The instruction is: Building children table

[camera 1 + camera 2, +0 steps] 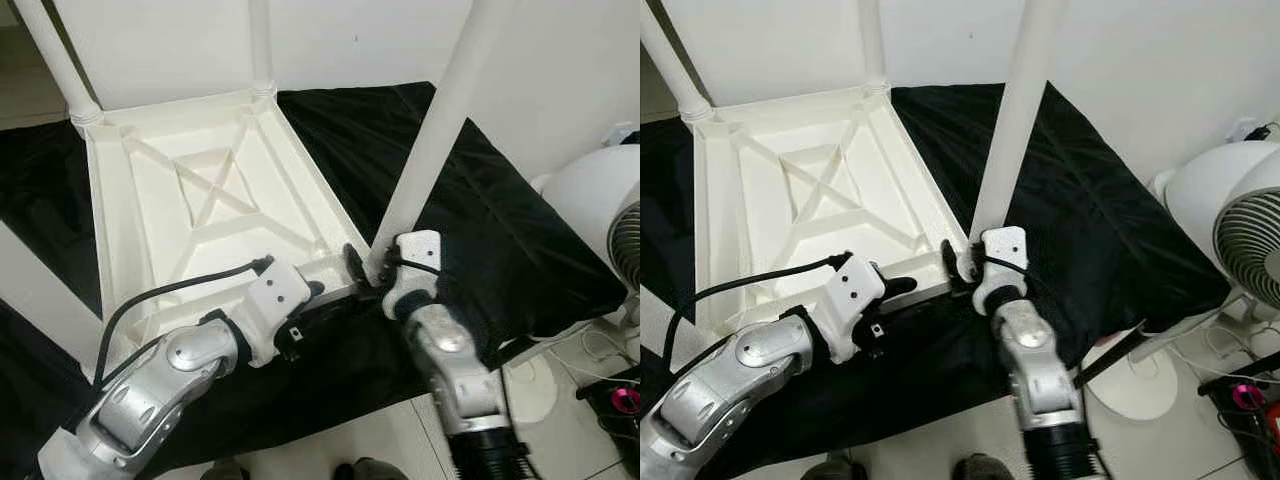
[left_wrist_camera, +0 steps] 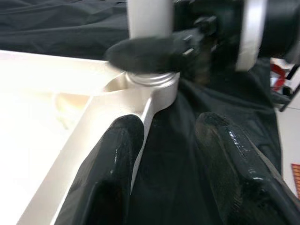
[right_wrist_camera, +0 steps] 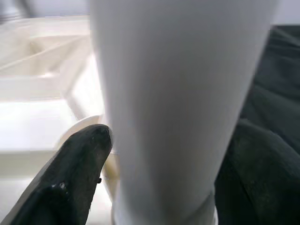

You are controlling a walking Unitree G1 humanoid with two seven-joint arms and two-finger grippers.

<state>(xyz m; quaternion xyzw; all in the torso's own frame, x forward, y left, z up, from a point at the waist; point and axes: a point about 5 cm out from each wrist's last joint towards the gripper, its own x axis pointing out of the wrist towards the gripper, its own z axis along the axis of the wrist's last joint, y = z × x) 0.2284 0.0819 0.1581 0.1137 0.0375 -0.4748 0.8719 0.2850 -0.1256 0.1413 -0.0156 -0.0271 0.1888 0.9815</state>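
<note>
While spread over a raised table, black cloth [image 1: 500, 230] carrying upturned white table top [image 1: 200, 220], underside ribs facing up, four legs standing in its corners. No readable writing anywhere. Near-corner leg [image 1: 440, 130] gripped at its base by right gripper [image 1: 366, 275], fingers closed around it. Left gripper [image 2: 173, 159] beside that corner, fingers parted astride table's edge.

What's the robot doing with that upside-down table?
It is putting together a white children's table. The tabletop lies upside down on a black cloth, with legs already standing in its corners. The right gripper is closed around the near leg just above its socket, while the left gripper straddles the tabletop's edge beside that corner.
</note>
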